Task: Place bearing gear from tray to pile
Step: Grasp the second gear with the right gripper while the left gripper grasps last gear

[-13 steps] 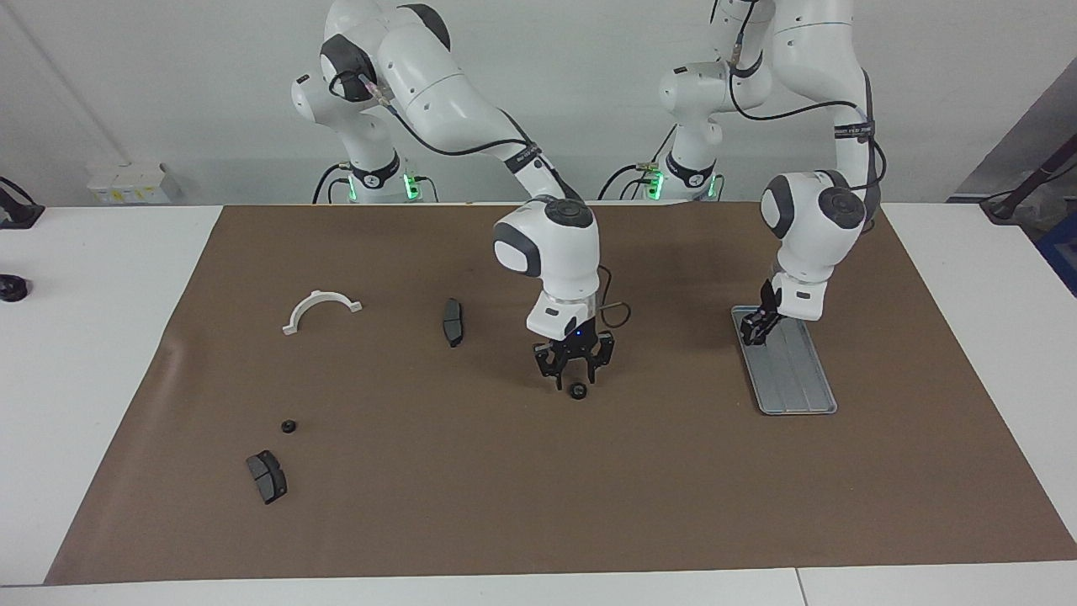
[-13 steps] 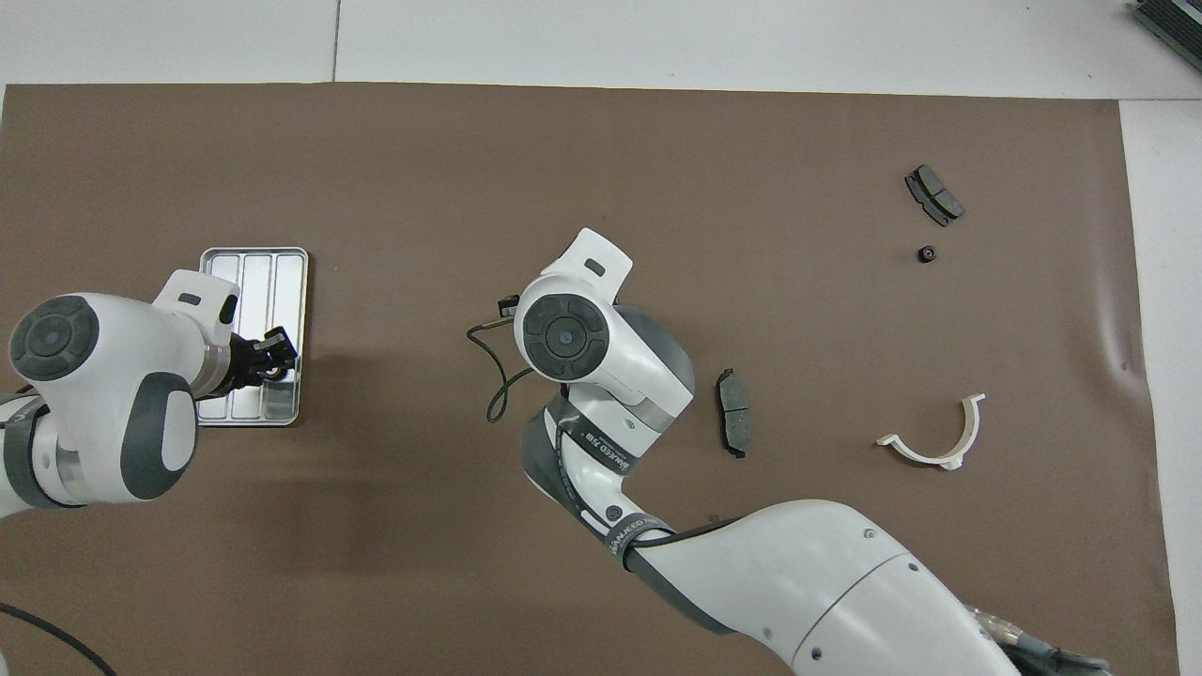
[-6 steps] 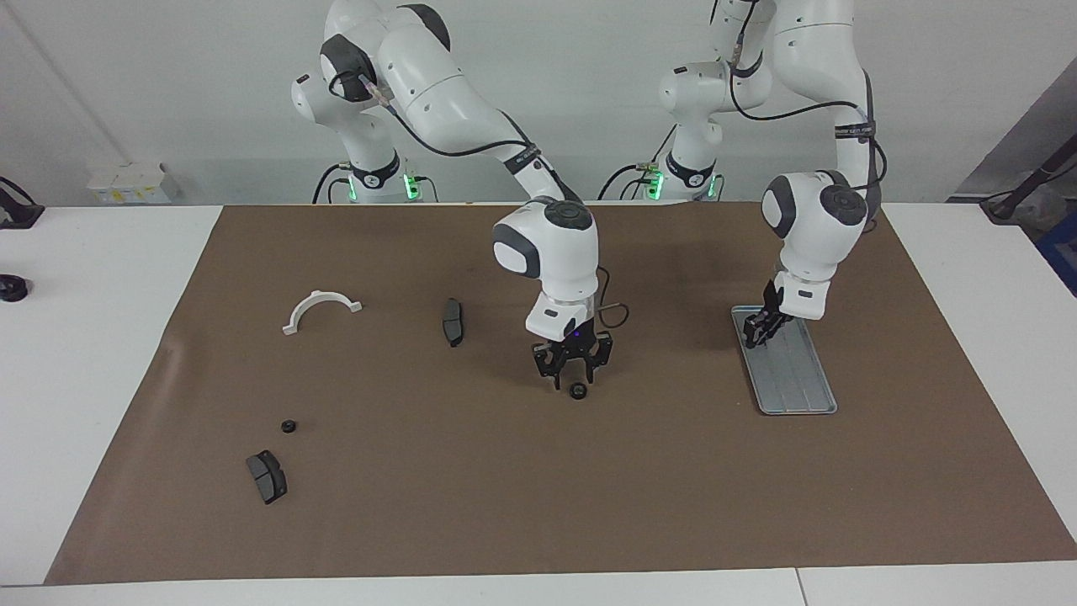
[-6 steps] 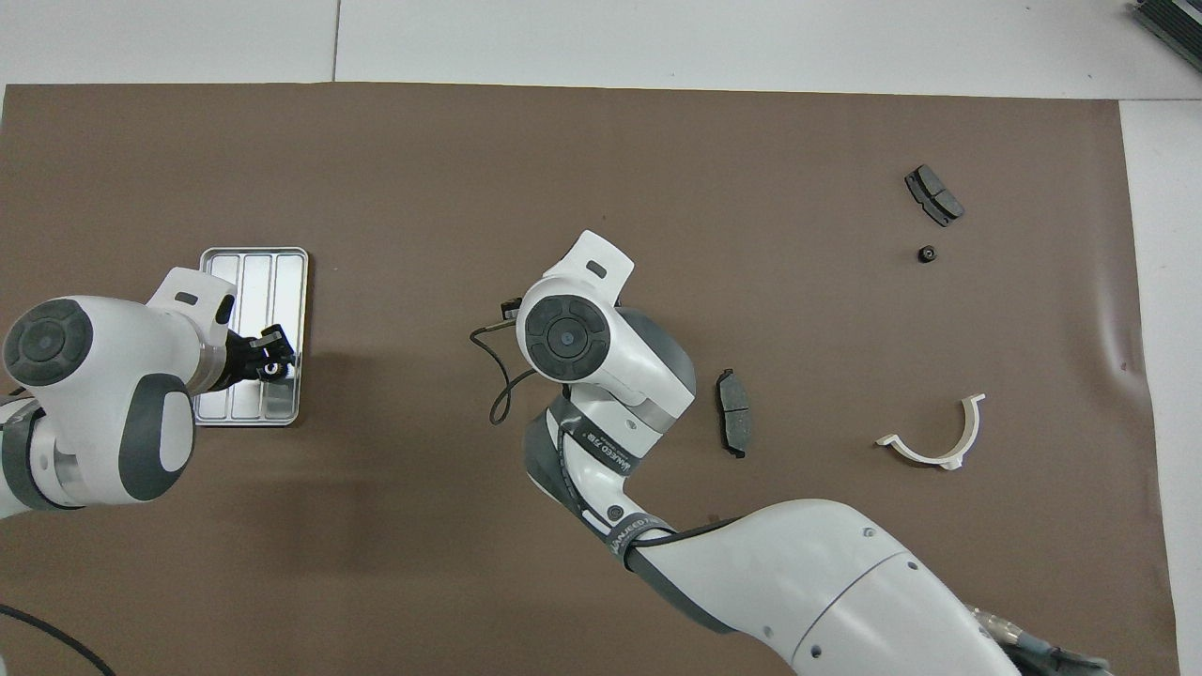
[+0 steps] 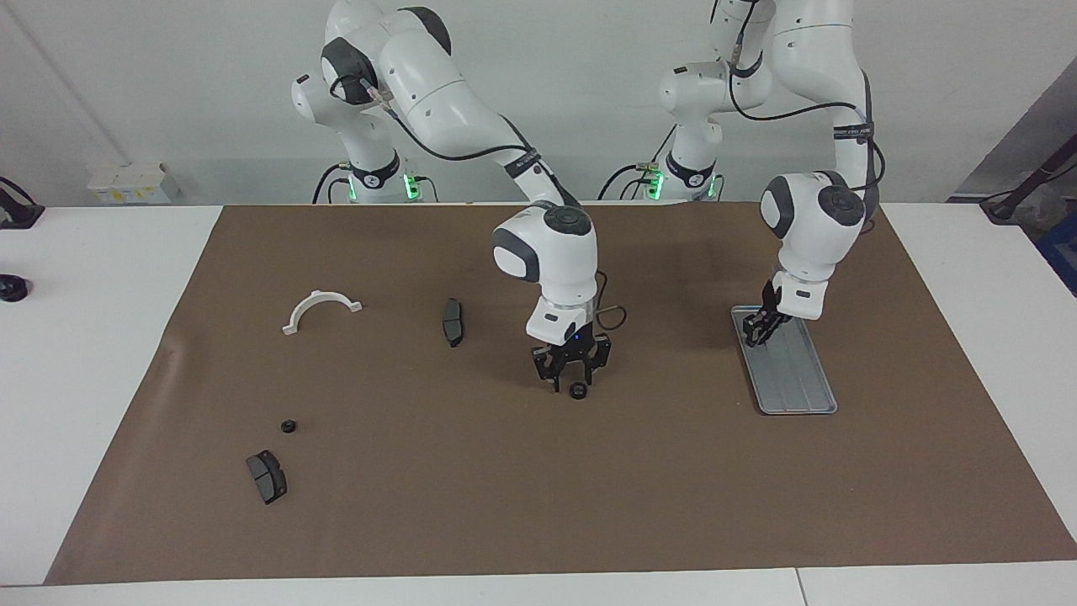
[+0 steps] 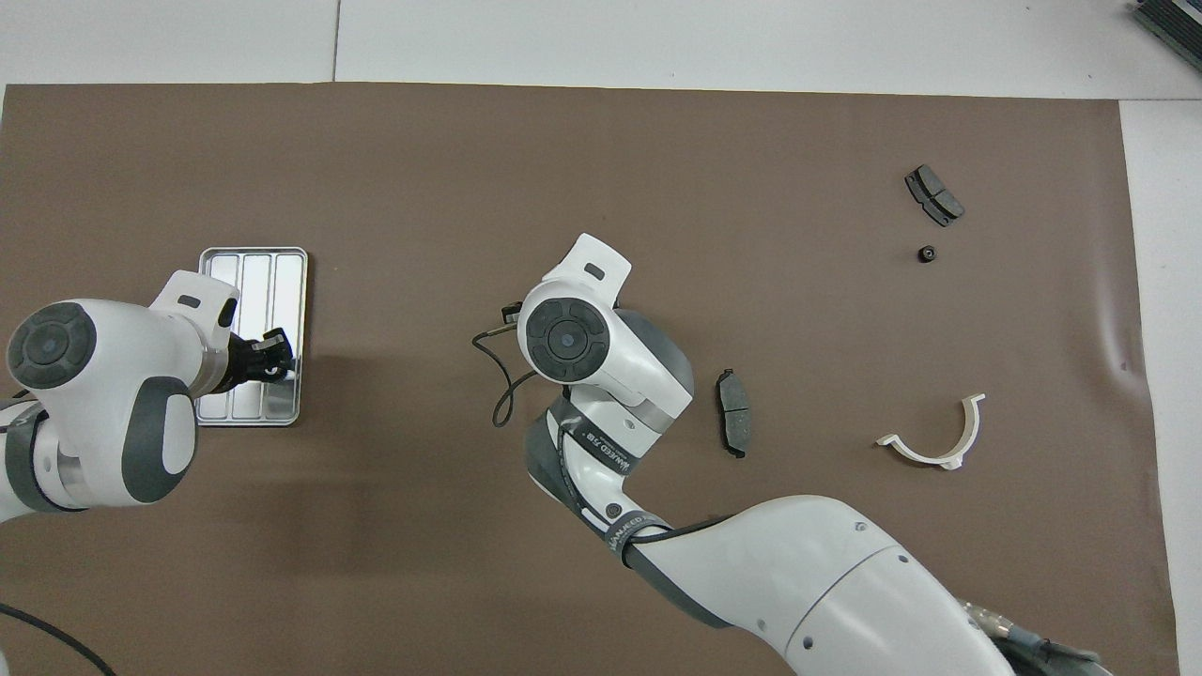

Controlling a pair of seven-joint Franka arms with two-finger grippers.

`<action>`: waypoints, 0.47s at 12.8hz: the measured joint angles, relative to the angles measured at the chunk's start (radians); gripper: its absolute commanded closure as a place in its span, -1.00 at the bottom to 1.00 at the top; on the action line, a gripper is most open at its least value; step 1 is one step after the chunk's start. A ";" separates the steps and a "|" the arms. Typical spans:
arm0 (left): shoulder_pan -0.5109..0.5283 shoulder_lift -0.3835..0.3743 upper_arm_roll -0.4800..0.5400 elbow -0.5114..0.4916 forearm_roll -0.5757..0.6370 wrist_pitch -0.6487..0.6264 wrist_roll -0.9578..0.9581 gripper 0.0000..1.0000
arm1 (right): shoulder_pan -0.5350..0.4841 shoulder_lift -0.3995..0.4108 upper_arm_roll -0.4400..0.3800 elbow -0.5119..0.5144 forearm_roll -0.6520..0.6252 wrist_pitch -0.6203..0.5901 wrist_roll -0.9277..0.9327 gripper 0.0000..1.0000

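Facing view: in the middle of the frame, the right gripper [image 5: 571,373] has come down a little, fingers apart. Just under it a black ring [image 5: 577,390] lies on the mat [image 5: 421,522], so that ring looks about to be picked up. At the right of the frame, the left gripper [image 5: 755,330] stays low over the tray [image 5: 799,387]. I cannot tell if it holds anything.

Overhead view: the tray is at the middle left. The right arm hides the ring.

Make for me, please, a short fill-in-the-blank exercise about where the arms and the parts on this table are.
1. The left end effector is over the tray, which lies toward the ____ arm's end of the table.
2. The right end effector hangs over a ring, fingers ____.
3. The half-ring lies ____ to the robots than the other ring.

Missing words: left; open; nearer
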 measured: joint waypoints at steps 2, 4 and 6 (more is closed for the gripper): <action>0.000 0.000 0.000 0.000 0.000 0.001 0.003 1.00 | 0.003 0.002 0.001 0.000 0.000 0.002 0.000 -0.27; 0.000 0.001 -0.001 0.009 0.000 -0.004 0.005 1.00 | 0.003 0.002 0.001 0.000 0.000 0.008 0.000 -0.16; 0.000 0.000 -0.002 0.060 0.000 -0.065 0.019 1.00 | 0.003 0.002 0.001 0.000 -0.001 0.016 -0.001 0.00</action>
